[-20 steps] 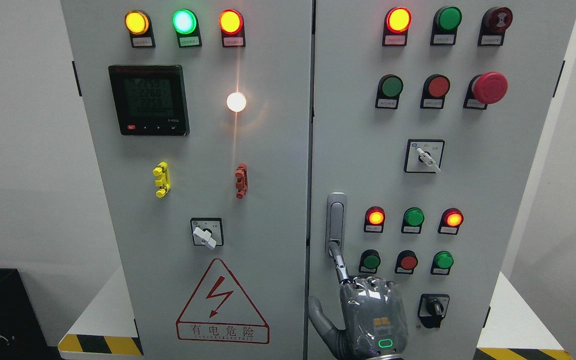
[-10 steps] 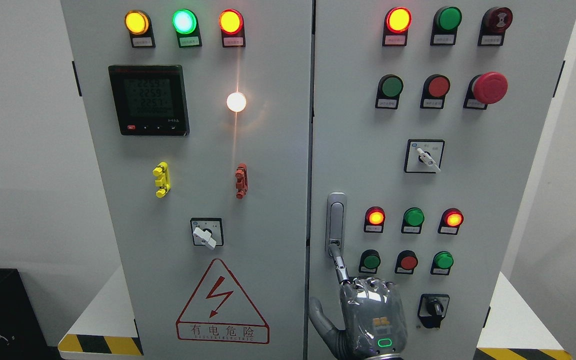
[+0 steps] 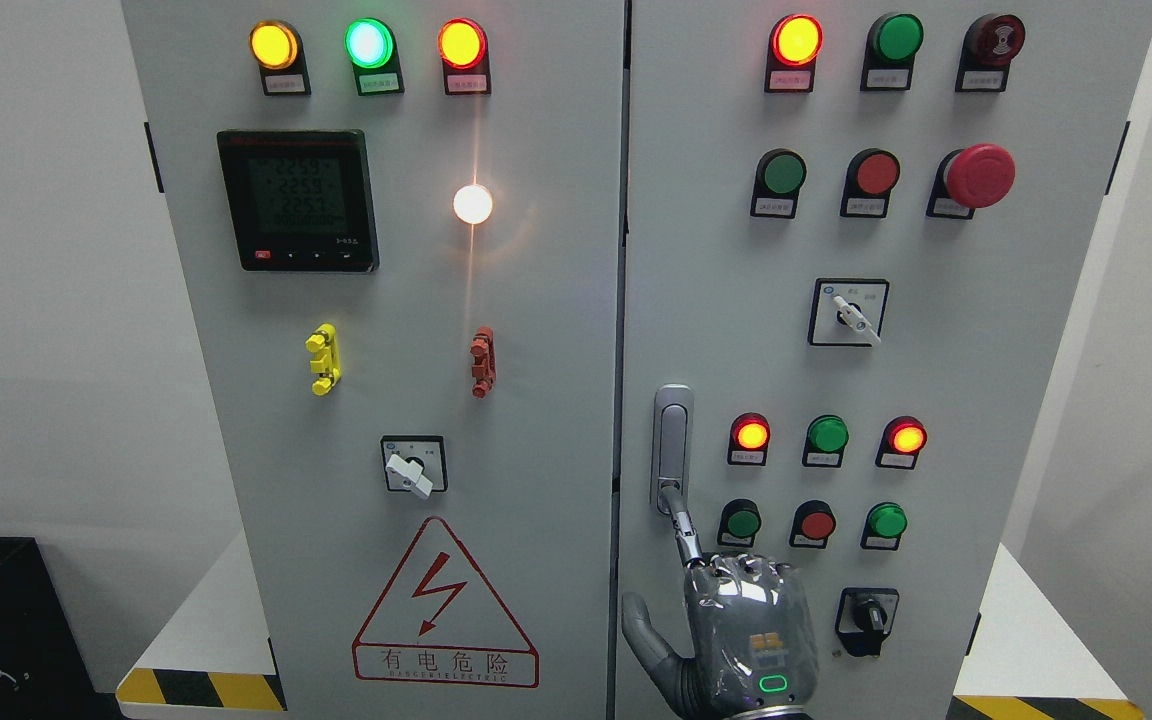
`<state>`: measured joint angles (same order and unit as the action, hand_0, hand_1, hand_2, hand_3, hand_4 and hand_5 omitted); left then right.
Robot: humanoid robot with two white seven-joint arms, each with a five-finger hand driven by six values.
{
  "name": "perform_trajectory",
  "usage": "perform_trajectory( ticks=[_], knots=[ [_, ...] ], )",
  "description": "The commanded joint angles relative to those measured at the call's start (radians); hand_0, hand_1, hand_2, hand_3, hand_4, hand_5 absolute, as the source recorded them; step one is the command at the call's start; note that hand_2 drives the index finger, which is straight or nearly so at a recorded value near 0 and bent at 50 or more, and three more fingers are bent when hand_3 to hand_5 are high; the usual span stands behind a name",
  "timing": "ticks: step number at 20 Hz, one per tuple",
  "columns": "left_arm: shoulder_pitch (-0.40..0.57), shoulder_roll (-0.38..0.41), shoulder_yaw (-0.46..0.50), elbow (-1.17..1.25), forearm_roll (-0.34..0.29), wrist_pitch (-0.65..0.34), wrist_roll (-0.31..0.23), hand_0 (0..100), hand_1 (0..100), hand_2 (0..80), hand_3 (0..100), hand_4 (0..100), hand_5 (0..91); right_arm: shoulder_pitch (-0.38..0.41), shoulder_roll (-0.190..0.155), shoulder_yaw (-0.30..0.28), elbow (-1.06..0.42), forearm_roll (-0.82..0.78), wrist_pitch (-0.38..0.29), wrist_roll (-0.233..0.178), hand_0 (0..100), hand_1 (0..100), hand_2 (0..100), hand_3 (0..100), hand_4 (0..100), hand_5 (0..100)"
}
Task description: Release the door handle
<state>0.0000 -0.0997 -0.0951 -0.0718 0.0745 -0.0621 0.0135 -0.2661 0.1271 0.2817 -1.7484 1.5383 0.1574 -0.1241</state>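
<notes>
Just left of the palm the thumb juts free, while the right hand keeps one finger straight up against the door handle above, others curled, gripping nothing, seemingly ready to withdraw.

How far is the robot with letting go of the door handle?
Done: the door handle lies flat against the cabinet door. In hand: the right hand touches the handle's lower end with one fingertip, its other fingers curled. Left: draw that finger clear.
</notes>
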Motion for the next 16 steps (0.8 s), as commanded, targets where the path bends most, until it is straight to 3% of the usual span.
perform_trajectory(
  ticks=[1,16],
  knots=[
    [0.017,0.0,0.0,0.0,-0.001,-0.001,0.0,12,56,0.0,0,0,0.0,-0.013,0.0,-0.006,0.006,0.0,0.001,-0.002,41,26,5,100,98,100],
    [0.017,0.0,0.0,0.0,0.001,-0.001,0.0,12,56,0.0,0,0,0.0,-0.007,0.0,-0.006,0.017,-0.004,0.001,-0.002,42,25,6,100,99,100]
  ],
)
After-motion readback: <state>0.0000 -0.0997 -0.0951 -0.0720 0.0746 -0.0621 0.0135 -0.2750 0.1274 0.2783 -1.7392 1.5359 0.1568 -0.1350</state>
